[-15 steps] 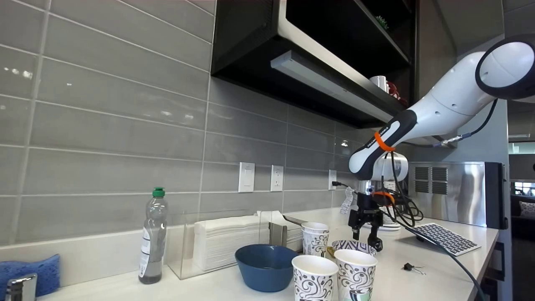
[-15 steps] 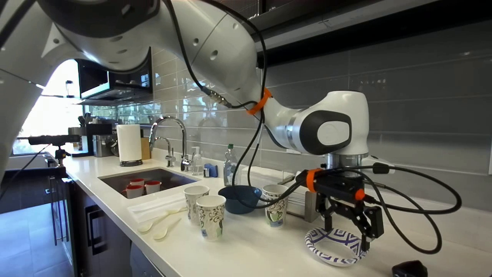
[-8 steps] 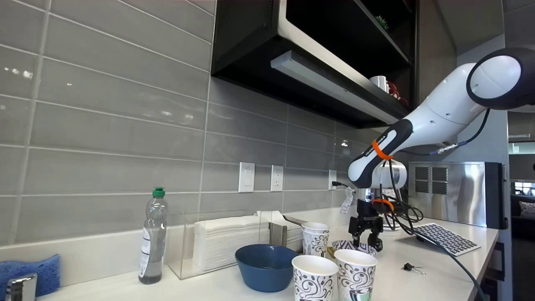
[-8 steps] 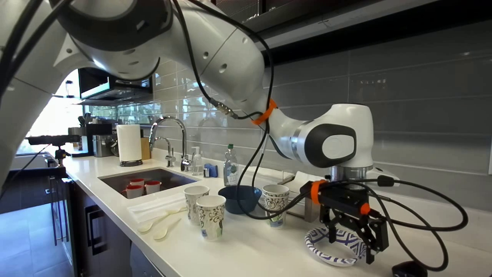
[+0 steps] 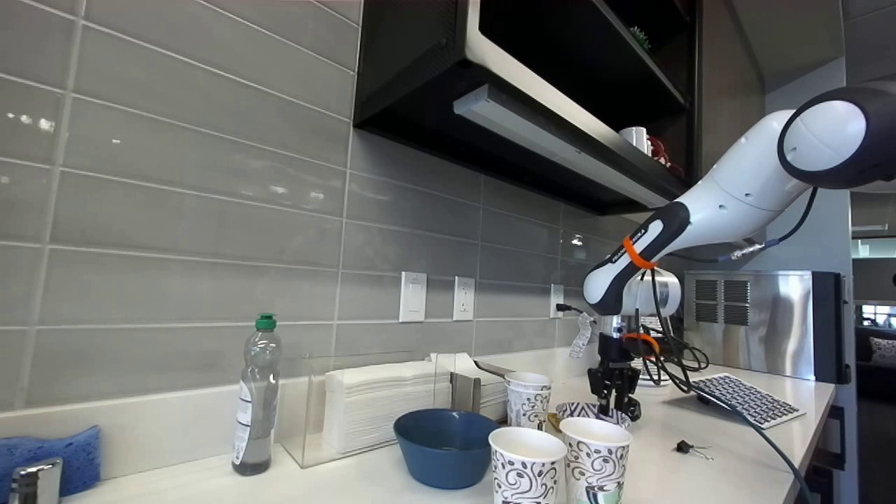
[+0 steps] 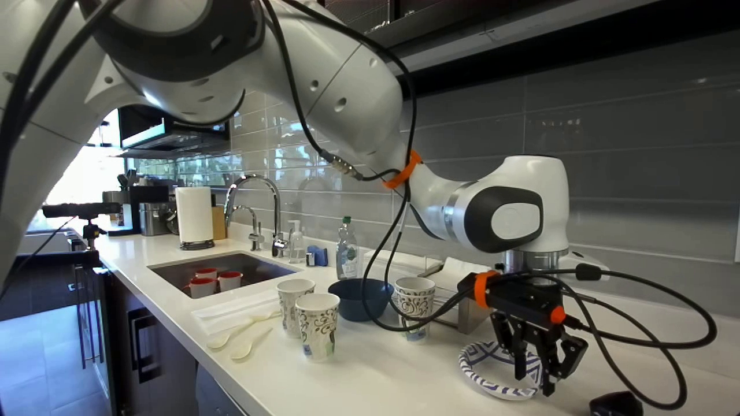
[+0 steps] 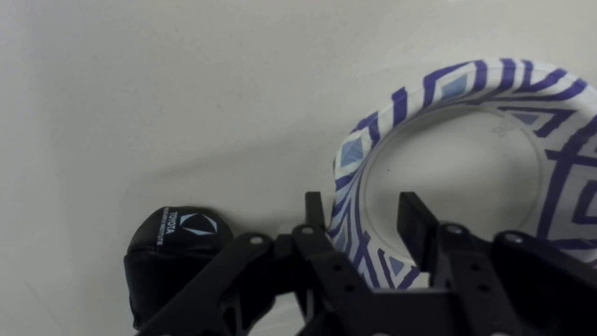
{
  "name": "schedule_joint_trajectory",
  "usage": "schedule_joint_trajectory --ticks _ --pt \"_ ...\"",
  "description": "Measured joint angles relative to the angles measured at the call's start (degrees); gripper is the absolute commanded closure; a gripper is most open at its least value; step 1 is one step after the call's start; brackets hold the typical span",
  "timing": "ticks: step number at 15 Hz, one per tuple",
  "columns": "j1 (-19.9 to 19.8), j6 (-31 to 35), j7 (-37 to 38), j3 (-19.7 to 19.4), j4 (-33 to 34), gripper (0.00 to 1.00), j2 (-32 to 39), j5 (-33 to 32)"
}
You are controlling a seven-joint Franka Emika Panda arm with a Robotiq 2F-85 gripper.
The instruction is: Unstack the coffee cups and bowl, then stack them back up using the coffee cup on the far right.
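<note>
A white paper bowl with a purple-blue pattern point(image 7: 352, 154) rests on the counter. My gripper point(image 7: 362, 198) straddles its near rim in the wrist view, one finger outside and one inside. The jaws are partly closed, with a visible gap between the inner finger and the rim. Two patterned coffee cups, a nearer cup point(image 6: 317, 332) and a cup behind it point(image 6: 291, 300), stand upright and apart from the gripper. Further coffee cups point(image 6: 414, 306), seemingly nested, stand between the blue bowl point(image 6: 350, 306) and the paper bowl. The blue bowl looks empty in an exterior view.
Close beside the gripper lies a black rounded object point(image 7: 179, 247). A napkin holder point(image 5: 392, 406) stands along the wall, and a soap bottle point(image 5: 257, 402) to its side. Spoons point(image 6: 251, 344) lie near the counter edge. A keyboard point(image 5: 752, 400) and a binder clip point(image 5: 689, 448) are also there.
The gripper has come down and shifted slightly to the right in an exterior view. Its fingers have drawn closer together around the rim. The bowls and cups have not moved.
</note>
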Motion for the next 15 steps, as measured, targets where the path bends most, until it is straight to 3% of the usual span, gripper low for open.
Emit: schedule_joint_trajectory --ticks 2,3,15 --pt "-0.18 0.0 0.0 0.0 0.39 0.98 0.0 0.0" --pt "-0.26 0.0 0.01 0.0 0.5 1.0 0.0 0.0" --pt "-2.83 -2.05 -0.86 1.68 2.99 0.99 -0.83 2.07"
